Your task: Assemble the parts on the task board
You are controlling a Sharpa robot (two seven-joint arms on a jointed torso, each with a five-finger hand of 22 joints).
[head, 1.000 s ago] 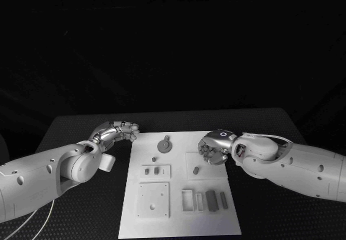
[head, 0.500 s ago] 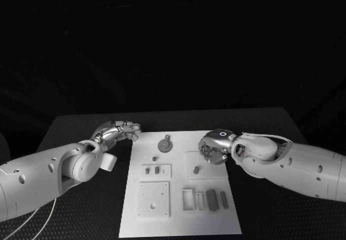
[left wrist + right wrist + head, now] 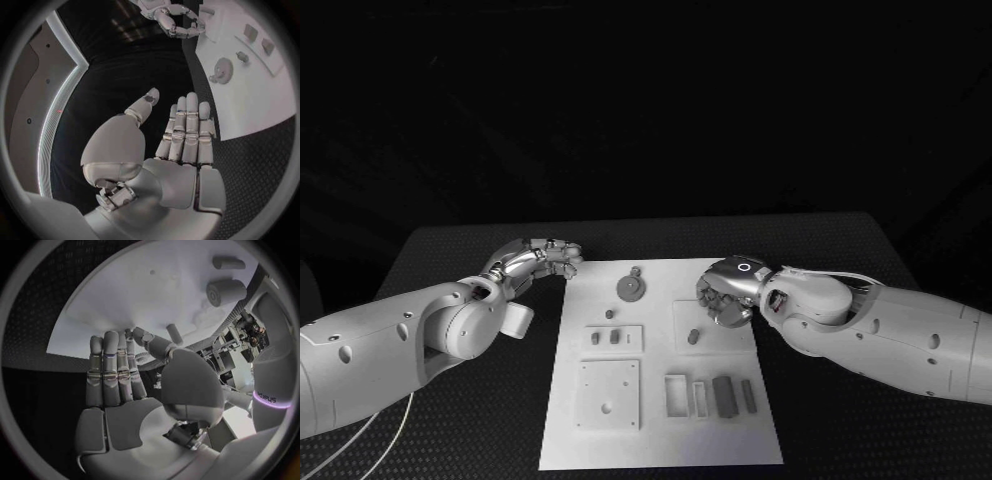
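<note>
Parts on your white rectangular task board (image 3: 661, 440) lie ungripped; both silver hands, left (image 3: 538, 258) and right (image 3: 727, 292), hover empty, fingers partly curled. Next, probably pick the small grey peg (image 3: 692, 338).

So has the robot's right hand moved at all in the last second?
Barely: the right hand hovers over the task board's right edge, perhaps slightly farther from the robot than before.
</note>
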